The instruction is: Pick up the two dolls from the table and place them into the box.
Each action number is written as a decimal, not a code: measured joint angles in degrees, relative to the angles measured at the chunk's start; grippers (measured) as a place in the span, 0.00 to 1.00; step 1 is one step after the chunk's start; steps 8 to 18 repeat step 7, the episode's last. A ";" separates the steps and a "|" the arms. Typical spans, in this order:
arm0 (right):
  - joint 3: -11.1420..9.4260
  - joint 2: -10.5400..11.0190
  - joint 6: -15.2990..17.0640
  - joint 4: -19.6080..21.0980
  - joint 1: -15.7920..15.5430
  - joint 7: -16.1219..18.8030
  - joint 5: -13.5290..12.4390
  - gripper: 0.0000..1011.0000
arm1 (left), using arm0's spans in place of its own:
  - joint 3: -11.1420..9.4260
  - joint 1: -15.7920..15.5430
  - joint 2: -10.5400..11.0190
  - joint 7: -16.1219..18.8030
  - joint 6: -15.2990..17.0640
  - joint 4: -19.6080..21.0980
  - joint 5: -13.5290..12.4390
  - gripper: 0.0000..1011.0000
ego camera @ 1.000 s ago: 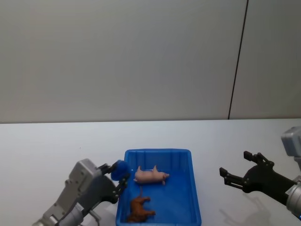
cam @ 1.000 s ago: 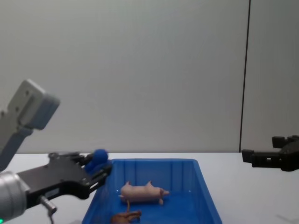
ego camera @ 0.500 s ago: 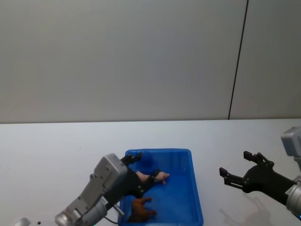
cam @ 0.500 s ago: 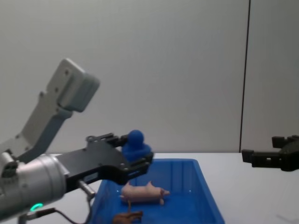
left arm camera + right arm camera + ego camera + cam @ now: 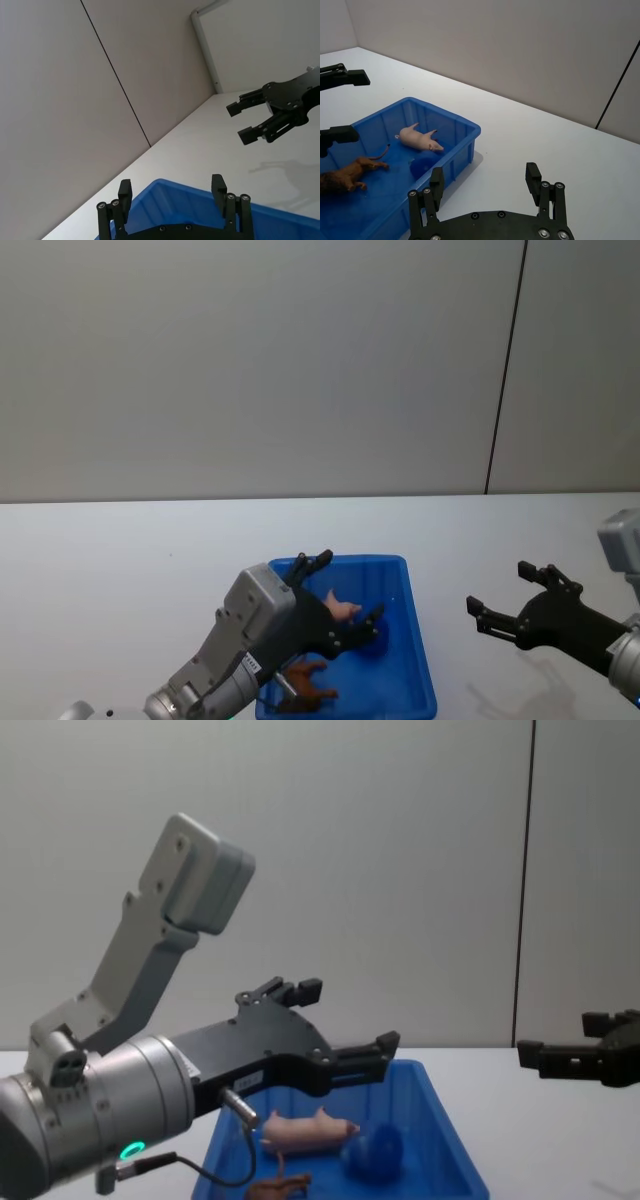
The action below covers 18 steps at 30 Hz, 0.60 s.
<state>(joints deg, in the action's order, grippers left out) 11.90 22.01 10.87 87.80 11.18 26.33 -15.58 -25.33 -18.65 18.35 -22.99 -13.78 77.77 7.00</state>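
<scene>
Inside blue box (image 5: 465,131), pink pig (image 5: 420,139)

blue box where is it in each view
head view: box bottom centre, under the open left end effector.
left wrist view: just beyond that end effector's fingertips.
right wrist view: holding pig and lion.
chest view: bottom centre.
shared landmark: dark wall seam.
</scene>
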 joint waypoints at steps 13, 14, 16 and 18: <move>0.00 0.00 0.00 0.00 0.00 0.00 0.00 0.99 | -0.33 0.23 -0.28 -0.16 -0.68 0.68 0.82 0.99; 0.00 0.00 0.00 0.00 0.00 0.00 0.00 0.99 | -0.33 0.23 -0.28 -0.16 -0.68 0.68 0.82 0.99; 0.00 0.00 0.00 0.00 0.00 0.00 0.00 0.99 | -0.33 0.23 -0.28 -0.16 -0.68 0.68 0.82 0.99; 0.00 0.00 0.00 0.00 0.00 0.00 0.00 0.99 | -0.33 0.23 -0.28 -0.16 -0.68 0.68 0.82 0.99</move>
